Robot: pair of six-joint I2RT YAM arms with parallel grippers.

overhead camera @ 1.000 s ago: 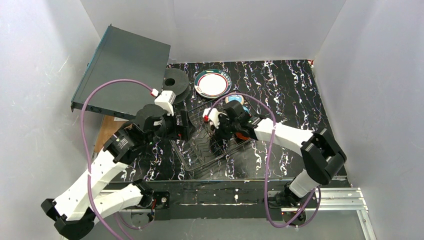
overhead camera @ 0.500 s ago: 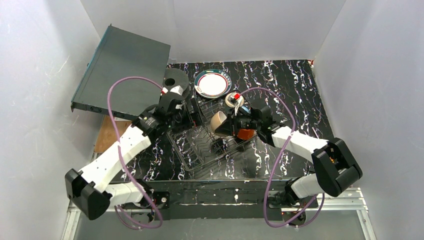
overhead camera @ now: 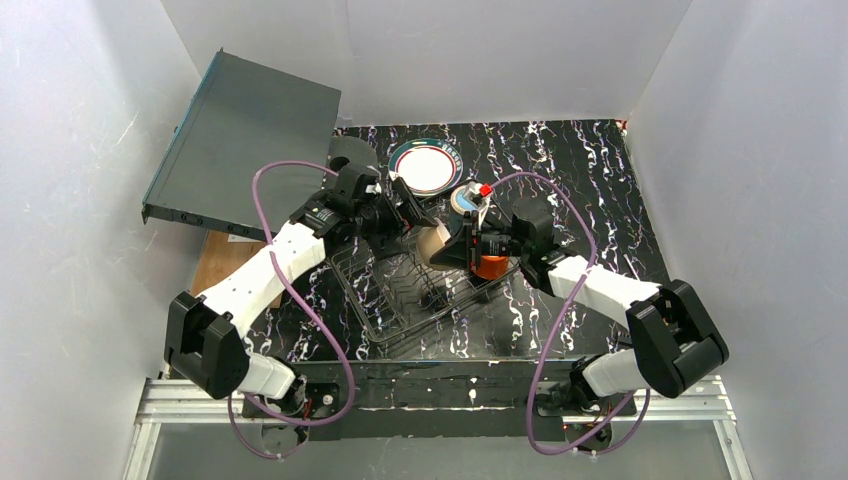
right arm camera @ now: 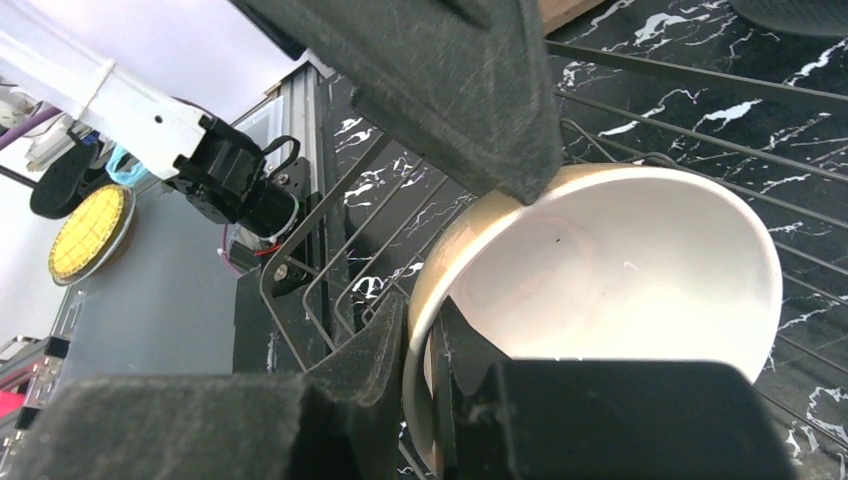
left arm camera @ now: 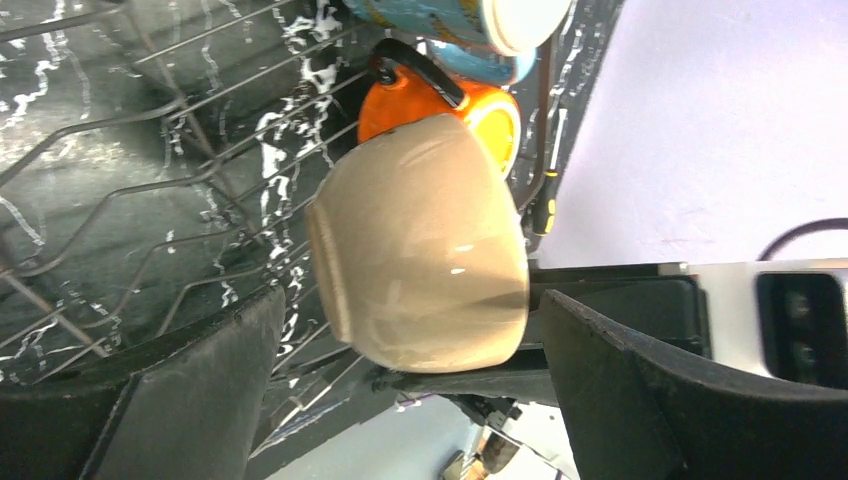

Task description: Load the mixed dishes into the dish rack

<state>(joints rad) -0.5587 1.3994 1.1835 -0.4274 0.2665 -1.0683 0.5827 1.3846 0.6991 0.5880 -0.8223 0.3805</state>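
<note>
My right gripper [overhead camera: 462,247] is shut on the rim of the cream bowl [overhead camera: 434,245] and holds it tipped on its side above the far part of the wire dish rack [overhead camera: 385,300]. In the right wrist view the rim of the bowl [right arm camera: 620,270] sits pinched in the right gripper [right arm camera: 425,335]. My left gripper [overhead camera: 405,213] is open, and the bowl [left arm camera: 420,260] hangs between its fingers [left arm camera: 180,400] without touching them. The orange cup [overhead camera: 490,266] and blue mug [overhead camera: 465,198] stand in the right end of the rack. A green-and-red rimmed plate [overhead camera: 425,167] lies behind it.
A flat grey box [overhead camera: 250,125] leans at the back left, with a black disc [overhead camera: 348,153] beside it. A wooden board [overhead camera: 213,265] lies left of the rack. White walls close in on three sides.
My left arm has swung from the rack's left side to its far side and its jaws have opened wider. My right gripper has lifted the bowl up out of the rack.
</note>
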